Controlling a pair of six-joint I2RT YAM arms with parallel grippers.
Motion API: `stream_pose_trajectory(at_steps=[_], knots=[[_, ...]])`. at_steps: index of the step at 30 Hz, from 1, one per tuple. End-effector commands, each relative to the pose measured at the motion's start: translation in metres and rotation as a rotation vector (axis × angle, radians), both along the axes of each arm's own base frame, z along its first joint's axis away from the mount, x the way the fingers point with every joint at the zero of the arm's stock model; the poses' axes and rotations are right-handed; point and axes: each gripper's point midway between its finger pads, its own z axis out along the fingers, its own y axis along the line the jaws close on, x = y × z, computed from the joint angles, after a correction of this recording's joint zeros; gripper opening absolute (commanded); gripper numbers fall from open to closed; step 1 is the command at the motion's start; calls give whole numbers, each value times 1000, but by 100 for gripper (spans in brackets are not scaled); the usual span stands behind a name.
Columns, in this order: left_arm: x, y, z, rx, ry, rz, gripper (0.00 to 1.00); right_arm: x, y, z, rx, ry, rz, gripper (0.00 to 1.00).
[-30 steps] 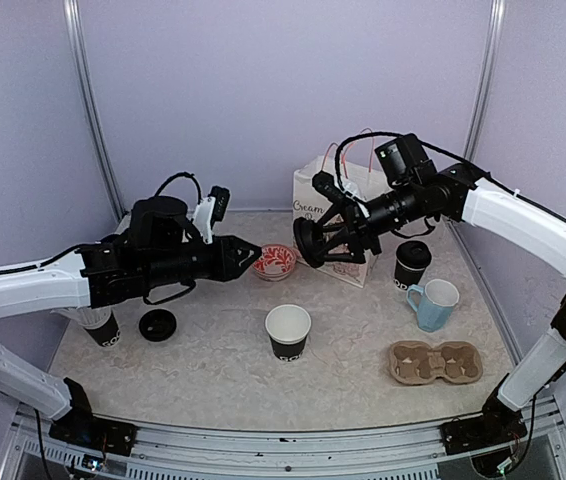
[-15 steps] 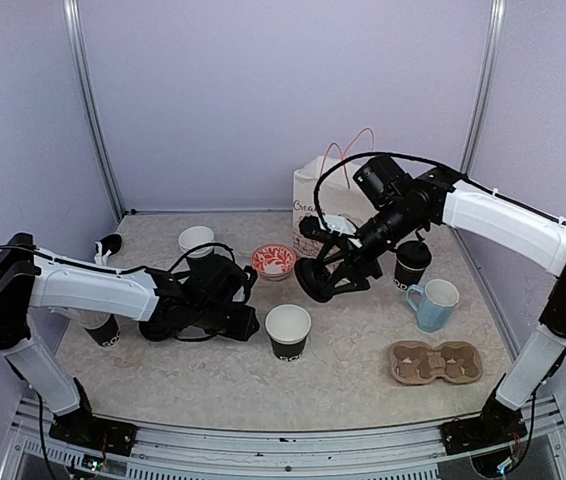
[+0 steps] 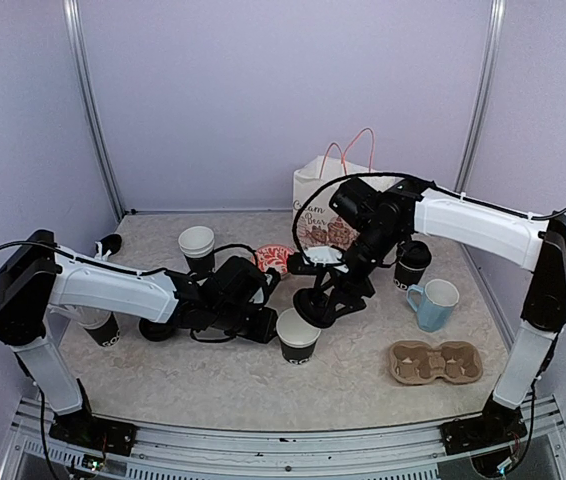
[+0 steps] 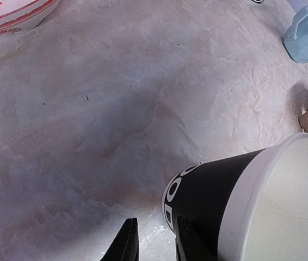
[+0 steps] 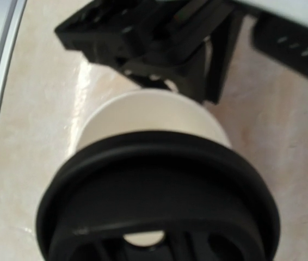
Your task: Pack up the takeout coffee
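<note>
Overhead view — wrist views near cup [image 3: 297,336]

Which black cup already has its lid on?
The right-hand cup, beside the light-blue mug; the centre cup and back-left cup stand open.

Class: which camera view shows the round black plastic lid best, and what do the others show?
Right wrist: the round black plastic lid looms large, a hole through it visible, before the open black paper cup. Top external shows the lid as a small dark disc at that cup's rim. Left wrist misses it.
</note>
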Motion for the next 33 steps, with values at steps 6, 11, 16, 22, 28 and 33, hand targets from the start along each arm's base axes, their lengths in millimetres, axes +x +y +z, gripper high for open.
stream_pose_trajectory(at_steps=[6, 11, 16, 22, 28, 33], knots=[[12, 24, 0, 42, -9, 112, 29, -16, 5, -10, -76, 4, 68, 68], [14, 44, 2, 20, 6, 172, 31, -17, 14, -13, -87, -2, 85, 68], [11, 47, 0, 19, 12, 173, 31, -14, 18, -17, -109, -6, 89, 69], [10, 49, -8, 35, 20, 164, 31, -12, 24, -20, -117, -7, 90, 69], [11, 53, -16, 46, 27, 167, 31, -14, 27, -25, -126, 3, 98, 69], [10, 56, -19, 46, 34, 171, 31, -14, 31, -28, -125, 9, 103, 69]])
